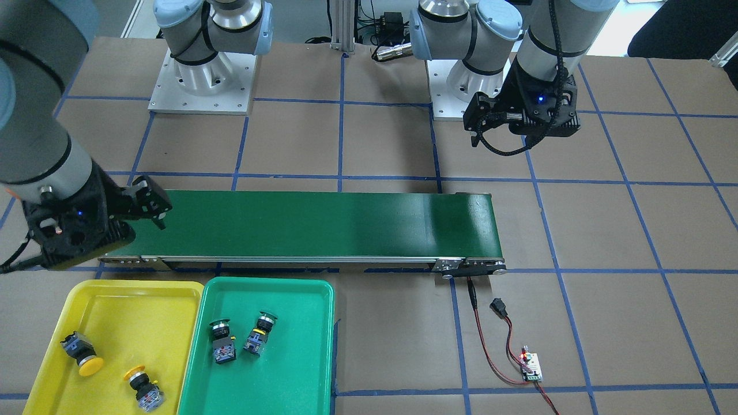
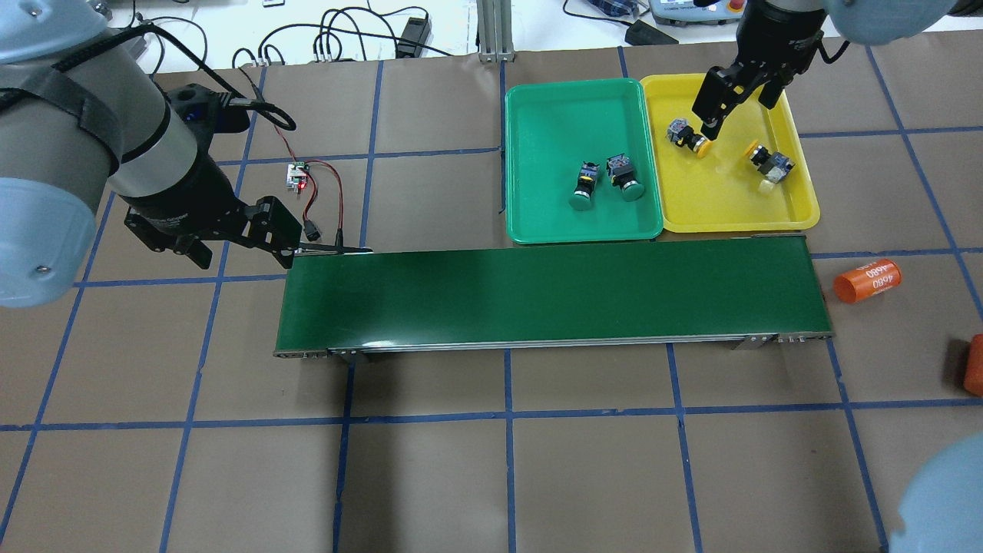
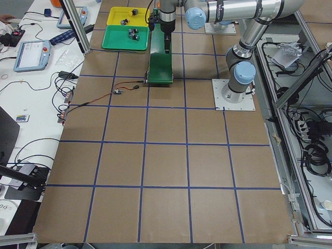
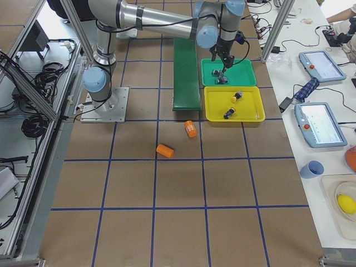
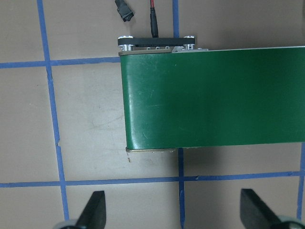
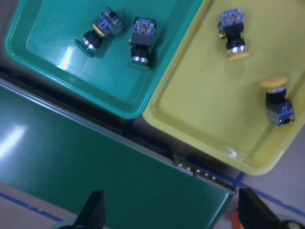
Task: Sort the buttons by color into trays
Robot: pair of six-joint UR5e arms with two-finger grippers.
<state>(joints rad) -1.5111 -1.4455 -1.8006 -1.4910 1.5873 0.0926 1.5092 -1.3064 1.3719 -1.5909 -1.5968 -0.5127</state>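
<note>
Left pincer [image 5: 172, 210] and right pincer [image 6: 172, 212] gape wide, empty. High over the yellow tray [image 2: 722, 201], the right is too far up to knock a button [image 2: 686, 137] out.

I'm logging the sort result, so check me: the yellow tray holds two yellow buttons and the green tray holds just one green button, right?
Not quite. The green tray holds two green buttons, not one, lying side by side; the overhead exterior view shows both. The yellow tray does hold two yellow buttons.
</note>
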